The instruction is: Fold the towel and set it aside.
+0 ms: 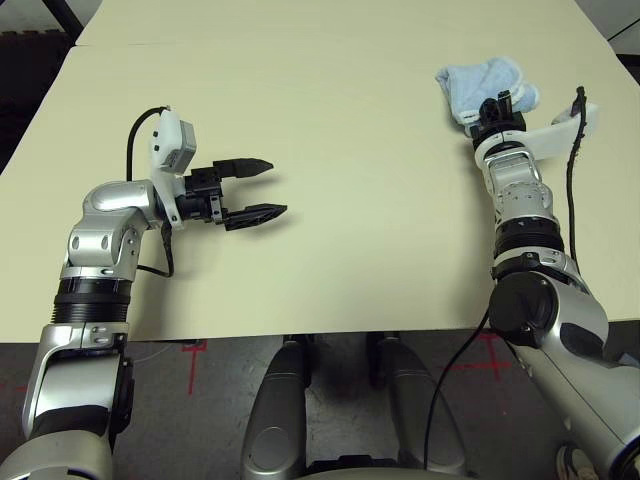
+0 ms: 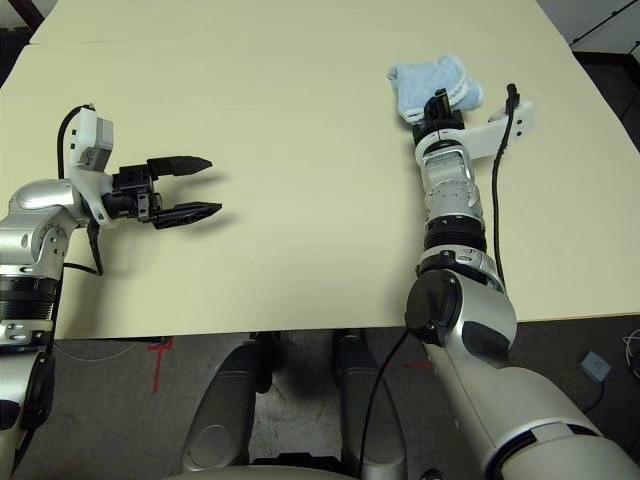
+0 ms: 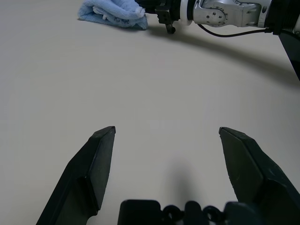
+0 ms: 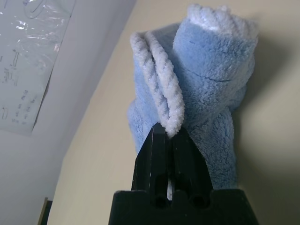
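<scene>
Towel (image 1: 482, 84): light blue terry cloth, bunched into a folded bundle, lying at the far right of the cream desk (image 1: 350, 200). White edging shows along its rim. In the right wrist view the edging loops down to the fingertips of the right claw, and the blue pile rises in thick rolls behind it.

Right claw (image 4: 169, 136): arm stretched forward across the desk, fingers pressed together on the white edge of the towel, no gap visible between them. The claw meets the near side of the bundle; the towel rests on the desk beyond it.

Left claw (image 1: 262, 190): on the left side of the desk, well apart from the towel, pointing toward the desk's middle. Fingers spread wide, holding nothing. The left wrist view shows bare desk surface between the two black fingers (image 3: 89, 173), with the towel and right arm in the distance.
</scene>
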`<state>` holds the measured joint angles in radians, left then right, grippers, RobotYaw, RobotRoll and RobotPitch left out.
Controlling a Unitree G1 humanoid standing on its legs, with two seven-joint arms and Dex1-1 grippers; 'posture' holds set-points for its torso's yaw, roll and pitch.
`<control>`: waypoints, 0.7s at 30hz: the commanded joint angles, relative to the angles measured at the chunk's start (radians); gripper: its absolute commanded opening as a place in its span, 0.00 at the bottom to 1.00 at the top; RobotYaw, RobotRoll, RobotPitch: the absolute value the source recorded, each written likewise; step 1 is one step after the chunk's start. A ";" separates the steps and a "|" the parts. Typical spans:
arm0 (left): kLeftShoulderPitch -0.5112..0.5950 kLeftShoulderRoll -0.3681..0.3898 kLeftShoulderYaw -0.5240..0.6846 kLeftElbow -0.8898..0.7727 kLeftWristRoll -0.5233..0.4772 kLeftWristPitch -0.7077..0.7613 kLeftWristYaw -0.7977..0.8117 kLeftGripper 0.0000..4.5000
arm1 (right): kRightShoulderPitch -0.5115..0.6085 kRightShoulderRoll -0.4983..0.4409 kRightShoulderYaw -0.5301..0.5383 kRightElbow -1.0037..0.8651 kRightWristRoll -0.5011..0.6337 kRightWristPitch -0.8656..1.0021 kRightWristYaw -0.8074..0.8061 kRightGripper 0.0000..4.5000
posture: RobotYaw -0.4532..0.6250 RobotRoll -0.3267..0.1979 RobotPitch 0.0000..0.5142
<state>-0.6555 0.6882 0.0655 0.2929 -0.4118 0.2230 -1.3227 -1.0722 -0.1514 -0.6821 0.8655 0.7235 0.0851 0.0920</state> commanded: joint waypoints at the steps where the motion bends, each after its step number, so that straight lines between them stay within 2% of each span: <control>1: -0.004 0.002 -0.010 0.006 0.008 -0.007 -0.006 1.00 | 0.029 -0.020 -0.008 -0.013 0.003 -0.017 -0.020 0.00 | 0.52 0.62 0.53; 7: -0.001 0.002 -0.012 0.010 0.012 -0.016 -0.006 1.00 | 0.091 -0.025 -0.026 -0.142 0.041 0.009 -0.063 0.00 | 0.51 0.62 0.53; 12: -0.010 -0.001 -0.021 0.019 0.016 -0.024 -0.013 1.00 | 0.154 0.014 -0.007 -0.245 0.063 0.044 -0.114 0.00 | 0.50 0.62 0.52; 21: -0.019 0.007 -0.025 0.022 0.017 -0.024 -0.025 1.00 | 0.137 0.045 0.004 -0.212 0.073 0.042 -0.125 0.00 | 0.52 0.62 0.50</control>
<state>-0.6840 0.6860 0.0534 0.3233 -0.4039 0.2039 -1.3342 -0.9374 -0.1211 -0.6779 0.6231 0.7863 0.1248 -0.0220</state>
